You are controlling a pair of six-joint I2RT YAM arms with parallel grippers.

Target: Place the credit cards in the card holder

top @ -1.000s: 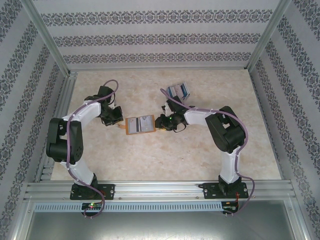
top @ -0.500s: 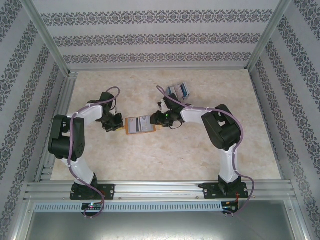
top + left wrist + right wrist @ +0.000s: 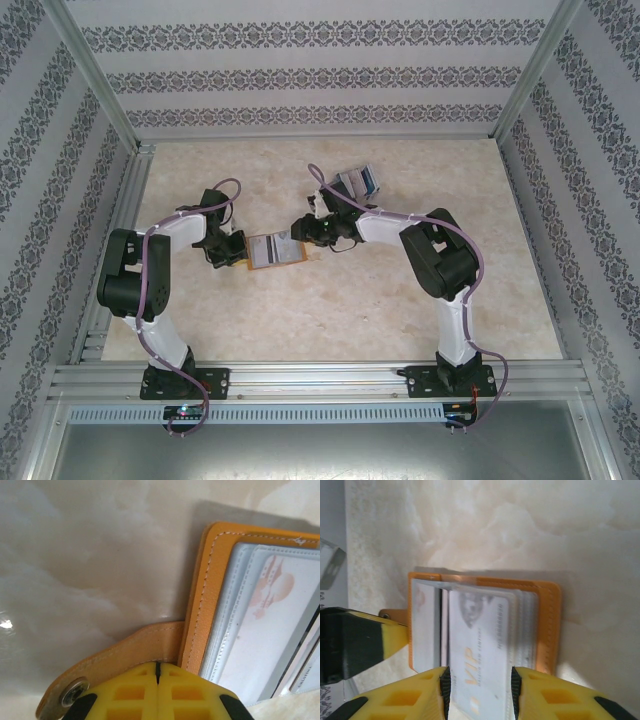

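COUNT | orange-brown leather folding card holder (image 3: 275, 250): 1 | grey plastic VIP card (image 3: 480, 650): 1 | pink-printed card (image 3: 270, 615) inside holder: 1 | loose grey and blue cards (image 3: 357, 182) on desk (image 3: 400, 320): at least 2

The card holder (image 3: 272, 250) lies open at the centre of the counter (image 3: 400, 330). The left claw (image 3: 234, 252) presses down on its strap (image 3: 125, 647) at the left edge. At the right edge, the right claw (image 3: 300, 229) is open above a card (image 3: 480, 650) lying over its sleeves. The remaining credit cards (image 3: 358, 182) sit well apart, toward the upper right.

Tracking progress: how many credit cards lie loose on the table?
2 visible: a grey card and a blue card, overlapping, beyond the right gripper; more may hide beneath.
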